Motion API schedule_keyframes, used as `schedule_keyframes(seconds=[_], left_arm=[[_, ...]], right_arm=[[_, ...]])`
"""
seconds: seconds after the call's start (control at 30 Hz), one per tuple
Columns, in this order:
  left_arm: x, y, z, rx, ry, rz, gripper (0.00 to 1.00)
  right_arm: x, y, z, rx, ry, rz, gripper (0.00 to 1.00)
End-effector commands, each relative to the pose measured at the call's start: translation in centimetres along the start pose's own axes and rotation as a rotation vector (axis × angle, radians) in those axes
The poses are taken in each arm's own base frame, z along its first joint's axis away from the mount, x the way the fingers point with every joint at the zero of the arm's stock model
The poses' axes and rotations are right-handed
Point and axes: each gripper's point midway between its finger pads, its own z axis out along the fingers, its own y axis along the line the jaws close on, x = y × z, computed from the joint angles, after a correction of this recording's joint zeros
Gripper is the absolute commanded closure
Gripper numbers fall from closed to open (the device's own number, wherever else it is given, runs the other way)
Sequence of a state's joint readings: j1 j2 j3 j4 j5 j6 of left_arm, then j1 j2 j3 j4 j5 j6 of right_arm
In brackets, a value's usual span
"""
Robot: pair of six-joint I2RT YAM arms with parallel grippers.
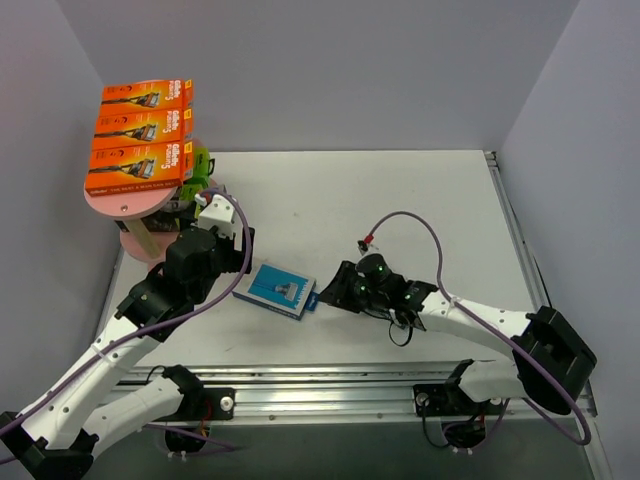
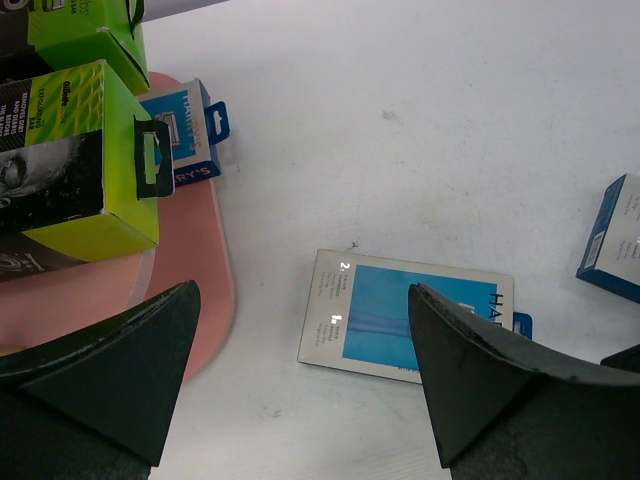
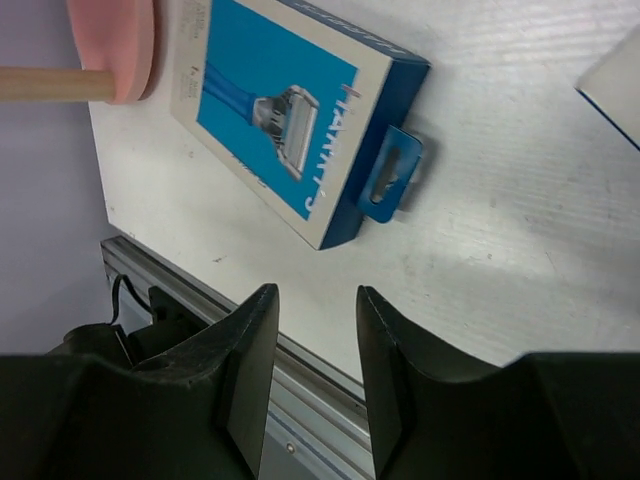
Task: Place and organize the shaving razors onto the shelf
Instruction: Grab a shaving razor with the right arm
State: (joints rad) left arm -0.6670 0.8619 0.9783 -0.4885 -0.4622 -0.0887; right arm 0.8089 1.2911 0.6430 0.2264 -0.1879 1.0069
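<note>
Just beside the blue pack (image 3: 290, 110), right gripper (image 3: 315, 300) narrowly apart, empty; left gripper (image 2: 300, 295) wide, empty.

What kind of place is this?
Probably a robot testing lab: two robot arms bolted to a white table, plain grey walls all round, and a pink shelf of orange razor packs.

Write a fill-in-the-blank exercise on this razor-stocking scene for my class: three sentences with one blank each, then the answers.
1. The razor packs stacked on the top board of the pink shelf are all ____ in colour.
2. The flat pack on the table, in front of the right gripper, is mostly ____.
3. The left gripper holds nothing, and its jaws stand wide ____.

Missing words: orange; blue; open.
</note>
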Motion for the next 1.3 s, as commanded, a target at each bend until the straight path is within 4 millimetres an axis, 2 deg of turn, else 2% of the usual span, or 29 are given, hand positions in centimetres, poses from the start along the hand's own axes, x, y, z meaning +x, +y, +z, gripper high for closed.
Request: schedule_keyframes(seconds=[0.0,0.4,0.43,0.5,0.77,1.27], left_arm=[[-1.6,-0.5,-0.2,0.025,-0.056,-0.022,0.06],[-1.6,-0.7,-0.3,0.031,-0.054,-0.021,0.06],[-1.6,-0.7,-0.3,0.029,-0.056,-0.022,0.06],[-1.6,-0.7,-0.3,0.031,-0.056,-0.023,0.06],[-1.5,-0.9,-0.3,0.033,-0.054,-0.016,0.06],[-1.6,-0.9,-0.5,0.037,-0.061,-0.017,0.06]], right_arm=[[-1.3,-0.2,-0.1,-0.036,-0.14,0.104,0.66],[1.2,-3.1,2.4,-0.064,-0.14,0.169,0.63],[1.1,-2.7,2.5,-0.09,-0.149,0.169,0.63],[1.4,-3.3,2.9,-0.079,-0.151,0.185,0.63],[1.6,-3.5,3.9,-0.104,-0.175,0.207,0.63],[2.5,-5.0,5.4,-0.139,-0.178,0.298,0.64]])
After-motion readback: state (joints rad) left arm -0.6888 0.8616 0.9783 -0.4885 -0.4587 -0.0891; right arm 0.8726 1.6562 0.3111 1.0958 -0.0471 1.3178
